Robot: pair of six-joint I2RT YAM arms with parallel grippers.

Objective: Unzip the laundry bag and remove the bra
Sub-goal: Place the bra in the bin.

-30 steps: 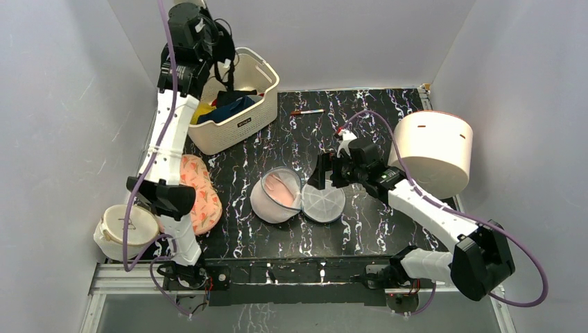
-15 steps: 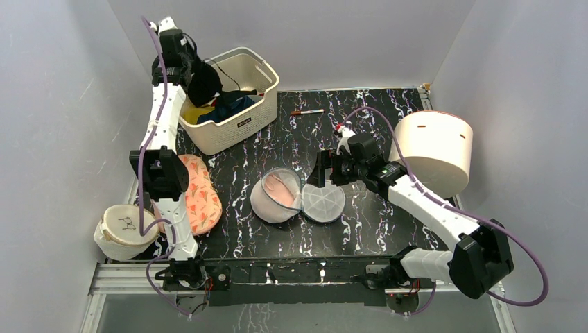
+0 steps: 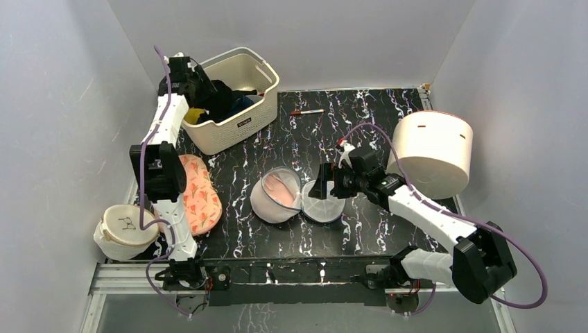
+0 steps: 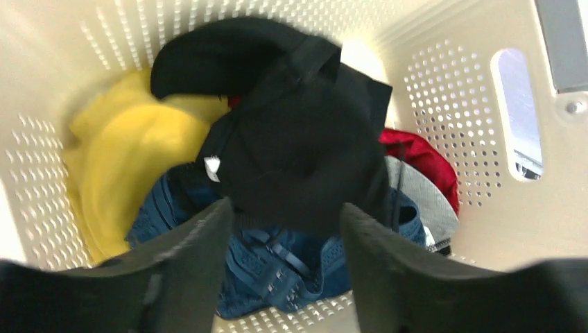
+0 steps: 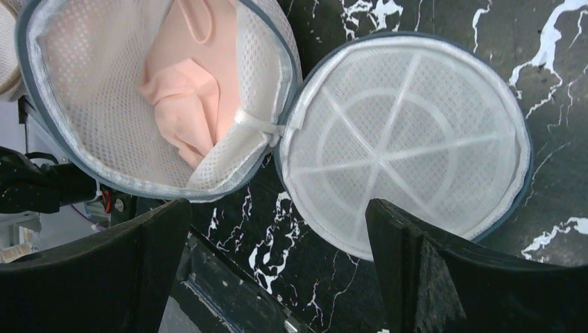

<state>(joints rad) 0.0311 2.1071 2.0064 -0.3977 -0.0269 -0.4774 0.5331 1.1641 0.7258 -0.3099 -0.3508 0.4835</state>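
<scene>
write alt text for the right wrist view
A round white mesh laundry bag lies unzipped on a black marbled table, a pale-pink fabric bra in its left half, the right half empty. The right gripper hovers open at the frame's bottom edge.

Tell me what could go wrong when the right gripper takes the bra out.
1. The open right gripper hangs over the hinge of the bag, not the bra; closing here could pinch mesh.
2. The left gripper is in the basket, so nothing holds the bag; it might lift with the bra.

Black marbled table [image 3: 291,147], cream basket [image 3: 240,125], open laundry bag [image 3: 270,207], leaf-print pad [image 3: 202,195], white cylinder [image 3: 430,150], pen [image 3: 307,112]
</scene>
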